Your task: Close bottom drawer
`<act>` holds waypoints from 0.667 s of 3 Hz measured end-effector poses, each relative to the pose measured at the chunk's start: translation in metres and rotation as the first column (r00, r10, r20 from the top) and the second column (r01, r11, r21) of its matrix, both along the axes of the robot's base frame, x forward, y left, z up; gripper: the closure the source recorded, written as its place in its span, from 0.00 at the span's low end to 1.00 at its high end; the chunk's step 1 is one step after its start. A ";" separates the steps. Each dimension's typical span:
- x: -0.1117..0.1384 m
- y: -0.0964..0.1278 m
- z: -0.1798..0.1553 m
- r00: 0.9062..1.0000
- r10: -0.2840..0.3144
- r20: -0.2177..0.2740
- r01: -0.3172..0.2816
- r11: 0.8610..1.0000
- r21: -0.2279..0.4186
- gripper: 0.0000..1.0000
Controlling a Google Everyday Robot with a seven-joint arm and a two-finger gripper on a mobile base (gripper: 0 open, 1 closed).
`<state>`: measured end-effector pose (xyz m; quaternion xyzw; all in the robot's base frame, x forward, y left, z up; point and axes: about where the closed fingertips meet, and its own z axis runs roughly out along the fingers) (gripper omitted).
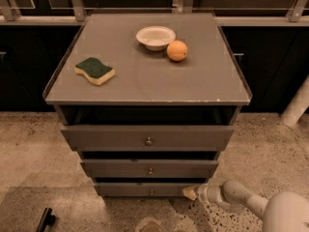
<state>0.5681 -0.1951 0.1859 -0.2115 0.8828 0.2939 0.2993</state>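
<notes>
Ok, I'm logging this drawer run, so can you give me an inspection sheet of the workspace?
Surface: grey cabinet top with raised rim.
Job's things: bottom drawer, apparently part open, dark gap above its front.
Clutter: green sponge, white bowl, orange on the top.
Grippers: tool low at the bottom drawer's right end, at or near its front.
Cables: nothing seen.
Surroundings: top drawer and middle drawer also ajar; speckled floor; dark cabinets behind.

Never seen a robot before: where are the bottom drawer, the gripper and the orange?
bottom drawer [130, 189]: camera view, front panel, left of centre.
gripper [189, 192]: camera view, its tip, by the bottom drawer's right end.
orange [177, 50]: camera view, its middle.
</notes>
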 end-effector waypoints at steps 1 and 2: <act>-0.014 -0.007 -0.004 0.998 0.018 -0.053 -0.016 0.999 0.051 1.00; -0.034 -0.040 -0.020 0.987 0.015 -0.159 0.005 0.993 0.121 1.00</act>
